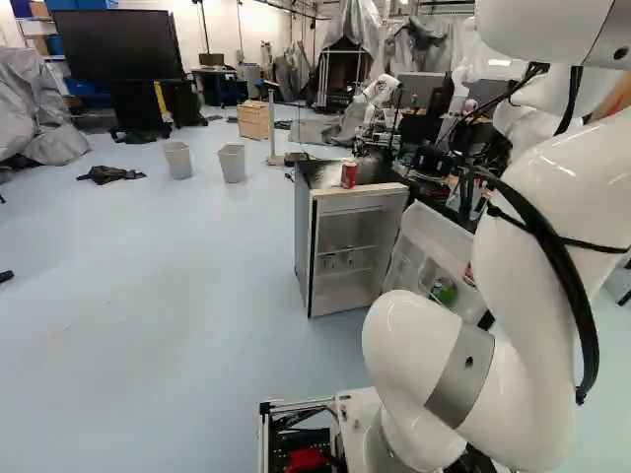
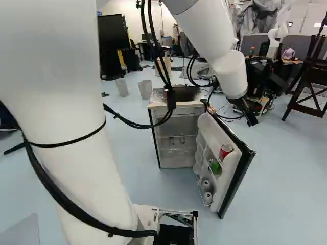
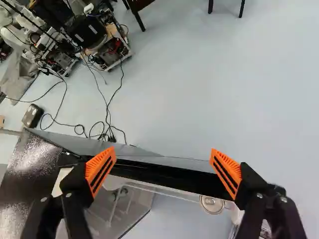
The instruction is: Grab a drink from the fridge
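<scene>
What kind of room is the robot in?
It looks like a robot lab or workshop. There's another robot arm at the back, cables lying on the floor, and a little fridge standing open out in the room.

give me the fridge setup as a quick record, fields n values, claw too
fridge: fridge, standing on the floor
door: fridge door, swung open
on top: red can, upright near the front edge
upper door shelf: red can in the door, with a green item beside it, kind unclear
lower door shelf: two round-ended items, probably cans
claw: claw open, nothing gripped, door edge beneath it in the wrist view
drink grabbed: no
</scene>
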Controlling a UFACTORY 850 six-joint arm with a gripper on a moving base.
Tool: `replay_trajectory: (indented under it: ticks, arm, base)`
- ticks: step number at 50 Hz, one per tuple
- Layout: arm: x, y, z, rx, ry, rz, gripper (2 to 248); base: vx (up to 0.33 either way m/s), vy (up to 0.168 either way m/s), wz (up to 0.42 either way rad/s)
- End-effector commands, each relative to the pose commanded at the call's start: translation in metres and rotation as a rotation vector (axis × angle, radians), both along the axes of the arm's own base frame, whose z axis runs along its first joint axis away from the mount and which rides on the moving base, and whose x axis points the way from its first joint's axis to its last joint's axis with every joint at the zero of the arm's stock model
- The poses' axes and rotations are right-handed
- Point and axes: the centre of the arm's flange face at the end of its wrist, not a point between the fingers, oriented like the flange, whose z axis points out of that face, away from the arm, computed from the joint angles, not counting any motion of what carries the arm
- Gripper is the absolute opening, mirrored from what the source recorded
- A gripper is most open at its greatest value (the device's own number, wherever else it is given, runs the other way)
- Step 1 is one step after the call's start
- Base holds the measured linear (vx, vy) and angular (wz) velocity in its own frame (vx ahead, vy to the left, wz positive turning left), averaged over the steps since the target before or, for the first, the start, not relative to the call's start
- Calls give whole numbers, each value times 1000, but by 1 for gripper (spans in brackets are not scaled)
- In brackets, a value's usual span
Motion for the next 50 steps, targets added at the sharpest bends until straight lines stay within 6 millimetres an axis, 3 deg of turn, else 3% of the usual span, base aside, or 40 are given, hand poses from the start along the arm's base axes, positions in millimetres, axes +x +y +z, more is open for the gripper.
replay_trajectory:
  ticks: [22, 50]
  arm:
    - [27, -41, -31, 43, 25, -5, 247]
    - [44, -59, -72, 142, 72, 19, 247]
  base:
    - [0, 0, 0]
    - [0, 0, 0]
